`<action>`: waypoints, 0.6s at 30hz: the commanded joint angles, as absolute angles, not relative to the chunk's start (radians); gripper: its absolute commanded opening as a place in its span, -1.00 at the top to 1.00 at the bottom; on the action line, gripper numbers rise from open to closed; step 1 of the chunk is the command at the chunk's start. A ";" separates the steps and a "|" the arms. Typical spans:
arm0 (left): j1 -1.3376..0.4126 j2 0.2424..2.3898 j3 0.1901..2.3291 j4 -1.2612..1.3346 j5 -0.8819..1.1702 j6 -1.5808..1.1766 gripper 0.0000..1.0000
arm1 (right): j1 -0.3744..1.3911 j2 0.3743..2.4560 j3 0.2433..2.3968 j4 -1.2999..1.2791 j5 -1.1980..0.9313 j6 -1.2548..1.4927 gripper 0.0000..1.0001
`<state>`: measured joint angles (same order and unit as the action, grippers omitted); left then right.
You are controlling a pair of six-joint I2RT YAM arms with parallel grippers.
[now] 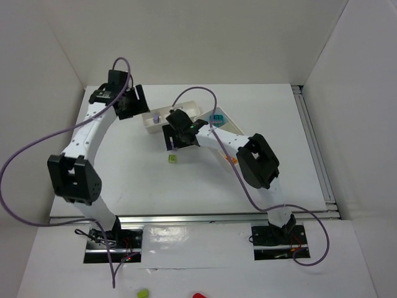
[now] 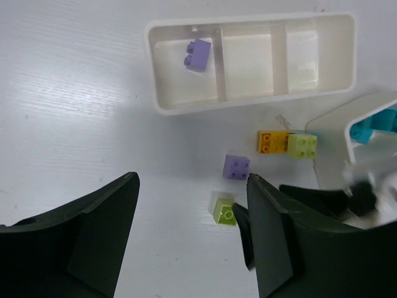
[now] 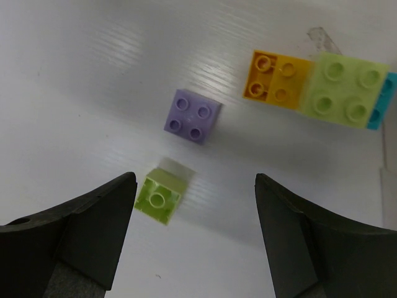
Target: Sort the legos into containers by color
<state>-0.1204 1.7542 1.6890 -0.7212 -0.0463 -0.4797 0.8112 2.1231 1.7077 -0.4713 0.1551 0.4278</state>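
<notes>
Plainly, both pairs of jaws stand apart with nothing between them. The right jaws hang over the loose legos on the bench (image 3: 62,68). The small lime brick (image 3: 159,197) shows between them and the loose purple brick (image 3: 193,115) lies just beyond, so a pick looks lined up. The left jaws sit back, probably to leave room. The left wrist view shows the first tray (image 2: 248,105) with a sorted purple brick (image 2: 198,54) in its end compartment, and teal bricks (image 2: 372,127) in the second tray (image 2: 338,112). The right wrist view shows, more clearly, the orange brick (image 3: 276,77) touching the lime square brick (image 3: 344,90).
</notes>
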 commanded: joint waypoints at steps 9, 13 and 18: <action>-0.080 1.497 1.451 -0.672 -0.020 -0.518 -0.56 | 0.836 2.338 1.893 -0.380 0.161 0.439 -0.60; -0.058 1.486 1.430 -0.672 -0.011 -0.509 -0.56 | 0.836 2.373 1.917 -0.368 0.215 0.439 -0.32; -0.037 1.468 1.411 -0.672 0.000 -0.499 -0.56 | 0.845 2.398 1.991 -0.400 0.256 0.417 0.21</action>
